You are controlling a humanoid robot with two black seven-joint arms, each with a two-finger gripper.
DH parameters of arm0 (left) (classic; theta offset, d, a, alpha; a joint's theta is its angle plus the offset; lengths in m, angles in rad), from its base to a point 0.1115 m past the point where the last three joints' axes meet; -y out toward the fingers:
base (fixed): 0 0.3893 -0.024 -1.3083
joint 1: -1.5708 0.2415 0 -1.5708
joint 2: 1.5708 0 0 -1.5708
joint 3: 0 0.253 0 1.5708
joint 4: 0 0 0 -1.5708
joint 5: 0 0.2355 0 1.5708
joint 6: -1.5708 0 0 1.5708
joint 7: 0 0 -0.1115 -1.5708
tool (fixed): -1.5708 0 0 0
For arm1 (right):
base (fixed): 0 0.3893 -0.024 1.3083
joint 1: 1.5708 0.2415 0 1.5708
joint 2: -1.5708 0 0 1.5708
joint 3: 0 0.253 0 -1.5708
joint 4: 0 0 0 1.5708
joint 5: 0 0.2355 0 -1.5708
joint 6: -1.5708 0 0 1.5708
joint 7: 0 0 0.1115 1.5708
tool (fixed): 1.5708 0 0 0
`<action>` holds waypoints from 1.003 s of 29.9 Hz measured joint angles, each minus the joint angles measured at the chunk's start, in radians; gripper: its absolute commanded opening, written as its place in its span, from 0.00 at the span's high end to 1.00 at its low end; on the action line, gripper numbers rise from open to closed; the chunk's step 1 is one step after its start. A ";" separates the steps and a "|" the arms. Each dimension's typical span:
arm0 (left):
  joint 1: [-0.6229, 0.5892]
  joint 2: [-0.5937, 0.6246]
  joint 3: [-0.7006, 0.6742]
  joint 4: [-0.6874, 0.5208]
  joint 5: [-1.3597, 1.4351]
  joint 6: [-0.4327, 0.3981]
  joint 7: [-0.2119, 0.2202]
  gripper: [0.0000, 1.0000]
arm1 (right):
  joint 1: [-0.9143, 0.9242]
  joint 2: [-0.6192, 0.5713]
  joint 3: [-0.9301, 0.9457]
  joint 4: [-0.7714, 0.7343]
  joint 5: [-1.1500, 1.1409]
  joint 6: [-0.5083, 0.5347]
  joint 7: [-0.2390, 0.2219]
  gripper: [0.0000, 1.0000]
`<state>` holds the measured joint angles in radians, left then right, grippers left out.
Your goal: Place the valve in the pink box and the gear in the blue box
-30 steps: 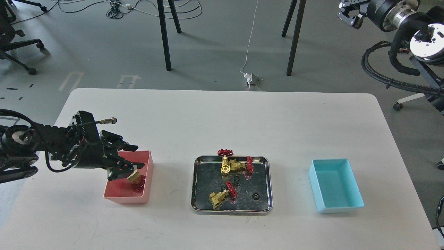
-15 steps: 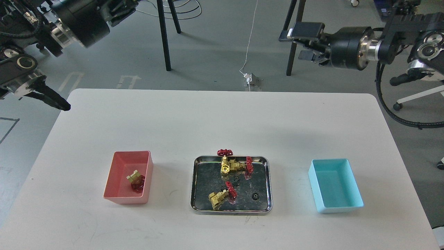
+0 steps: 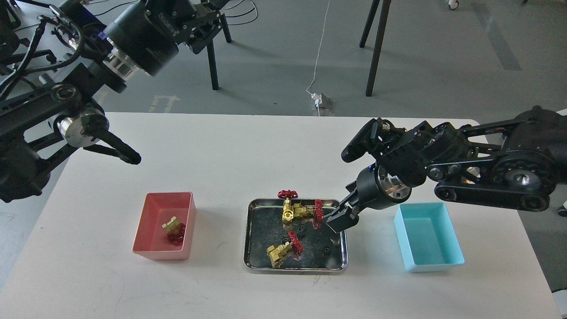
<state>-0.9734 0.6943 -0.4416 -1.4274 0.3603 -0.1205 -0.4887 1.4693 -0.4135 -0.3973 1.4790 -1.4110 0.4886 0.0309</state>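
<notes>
A brass valve with a red handwheel [image 3: 174, 230] lies in the pink box [image 3: 153, 212] at the left. The steel tray [image 3: 294, 268] in the middle holds three valves [image 3: 296, 212] [image 3: 282, 250] and several black gears; one gear [image 3: 326, 251] lies near the tray's right side and another [image 3: 301, 230] at its centre. My right gripper [image 3: 337, 221] hangs over the tray's right part, above that gear, fingers pointing down-left, apparently open and empty. The blue box [image 3: 427, 237] at the right is empty. My left gripper [image 3: 208, 20] is raised at the far top left, away from the table.
A red handwheel [image 3: 288, 194] sits on the tray's far rim. A dark link of my left arm [image 3: 113, 148] hangs over the table's far left corner. Chair legs [image 3: 211, 53], a cable and a power adapter [image 3: 320, 101] lie on the floor beyond the table.
My left gripper let go of the valve in the pink box and rose to the top left. My right arm swung down from the upper right to over the tray's right side.
</notes>
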 measured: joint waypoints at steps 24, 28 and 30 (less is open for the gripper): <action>0.076 -0.097 -0.060 -0.019 0.002 0.038 0.000 0.16 | -0.060 0.366 -0.204 -0.240 -0.053 0.000 0.005 0.39; 0.087 -0.105 -0.061 -0.019 0.003 0.038 0.000 0.16 | -0.066 0.367 -0.212 -0.249 -0.054 0.000 0.004 0.40; 0.088 -0.113 -0.061 -0.019 0.003 0.038 0.000 0.16 | -0.071 0.369 -0.214 -0.258 -0.054 0.000 0.003 0.41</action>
<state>-0.8855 0.5812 -0.5031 -1.4466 0.3636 -0.0827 -0.4887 1.3979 -0.0448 -0.6114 1.2211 -1.4649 0.4886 0.0339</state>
